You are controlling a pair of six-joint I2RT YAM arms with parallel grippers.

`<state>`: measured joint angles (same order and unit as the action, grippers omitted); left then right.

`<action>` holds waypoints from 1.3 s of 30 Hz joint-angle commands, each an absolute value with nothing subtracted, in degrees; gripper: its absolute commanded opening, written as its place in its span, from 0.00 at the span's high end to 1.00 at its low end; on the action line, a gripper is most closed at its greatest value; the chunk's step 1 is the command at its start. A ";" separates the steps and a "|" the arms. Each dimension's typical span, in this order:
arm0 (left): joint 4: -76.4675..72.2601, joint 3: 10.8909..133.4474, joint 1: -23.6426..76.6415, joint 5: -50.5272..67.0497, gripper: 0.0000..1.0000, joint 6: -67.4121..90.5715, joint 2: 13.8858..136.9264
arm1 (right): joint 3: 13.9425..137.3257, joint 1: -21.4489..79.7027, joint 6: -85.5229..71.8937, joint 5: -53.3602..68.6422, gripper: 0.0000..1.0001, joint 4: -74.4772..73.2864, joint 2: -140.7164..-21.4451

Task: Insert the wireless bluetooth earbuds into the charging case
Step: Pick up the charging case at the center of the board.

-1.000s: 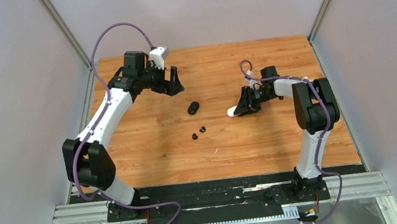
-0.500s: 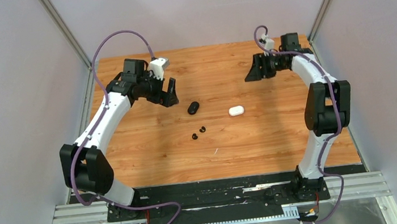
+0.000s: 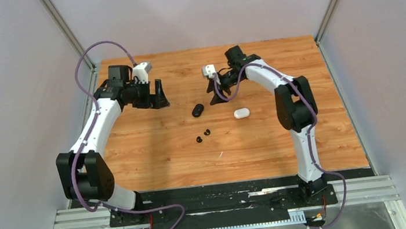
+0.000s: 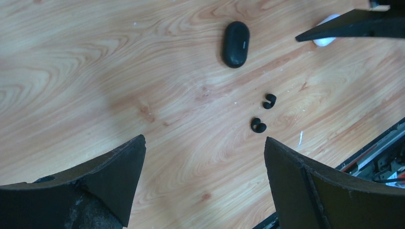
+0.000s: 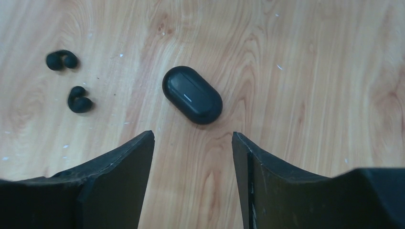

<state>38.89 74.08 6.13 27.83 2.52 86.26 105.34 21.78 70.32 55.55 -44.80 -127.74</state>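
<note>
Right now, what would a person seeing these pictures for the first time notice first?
Probably the closed black case near the middle of the table, with the open right end effector hovering close to it. Then the two black earbuds lying loose, toward the robot, and the white case to its right.

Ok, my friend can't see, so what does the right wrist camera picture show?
A closed black charging case lies on the wooden table, just beyond the open, empty right gripper. Two small black earbuds sit loose at the upper left.
</note>
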 commanded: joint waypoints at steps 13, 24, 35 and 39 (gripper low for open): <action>42.48 74.43 4.83 33.22 0.02 2.81 82.78 | 114.44 26.67 87.67 57.35 0.32 -46.95 -138.73; 39.65 72.87 4.84 36.97 0.04 6.82 82.92 | 120.27 28.95 89.19 53.74 0.43 -53.04 -143.60; 35.38 71.98 4.84 40.62 0.10 8.81 84.40 | 121.37 28.84 80.46 48.30 0.42 -61.57 -143.68; 33.10 71.86 4.88 41.83 0.12 9.74 85.24 | 120.91 29.11 75.80 47.93 0.48 -59.48 -143.57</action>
<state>37.08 71.90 4.99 39.07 7.94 85.01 120.27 29.02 81.49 51.03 -58.50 -142.56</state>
